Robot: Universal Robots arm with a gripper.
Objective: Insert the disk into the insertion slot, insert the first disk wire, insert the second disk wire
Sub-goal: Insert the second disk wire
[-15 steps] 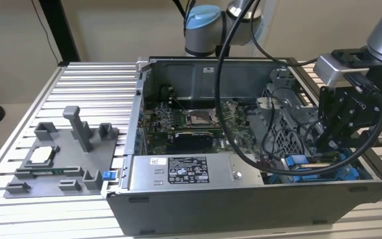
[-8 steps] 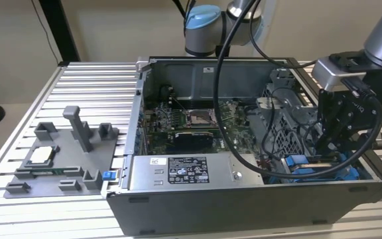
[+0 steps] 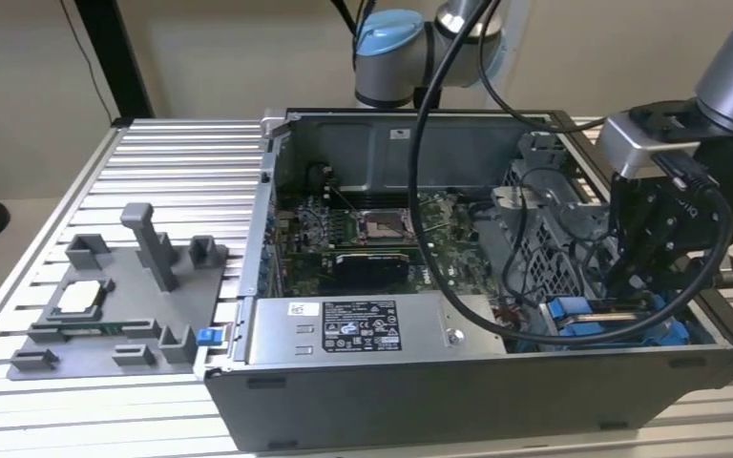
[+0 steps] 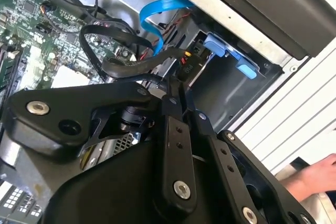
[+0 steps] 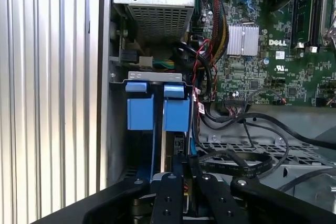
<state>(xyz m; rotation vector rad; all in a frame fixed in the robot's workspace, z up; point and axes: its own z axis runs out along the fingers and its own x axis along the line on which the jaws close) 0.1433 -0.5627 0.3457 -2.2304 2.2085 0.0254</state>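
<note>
The insertion slot point(image 5: 157, 80) is a grey metal bay with blue plastic tabs point(image 5: 176, 114) in the case's front corner at the exterior view's right. Blue parts point(image 3: 596, 320) lie in that bay in the exterior view. I cannot tell whether the disk sits between the rails, because the fingers hide that spot. My gripper point(image 3: 630, 286) reaches down into the case right above the bay. In both wrist views its black fingers point(image 4: 173, 129) are pressed together on a black wire connector point(image 4: 190, 66) at the bay's mouth. The connector's black cable point(image 4: 131, 66) trails back toward the motherboard.
A grey labelled power-supply box point(image 3: 354, 329) lies along the case's front wall. The motherboard point(image 3: 366, 229) fills the case floor. Loose black cables point(image 5: 247, 161) and a blue flat cable point(image 4: 157, 11) crowd the bay. A grey fixture point(image 3: 112, 305) stands on the table. A hand point(image 4: 315, 174) rests outside the case.
</note>
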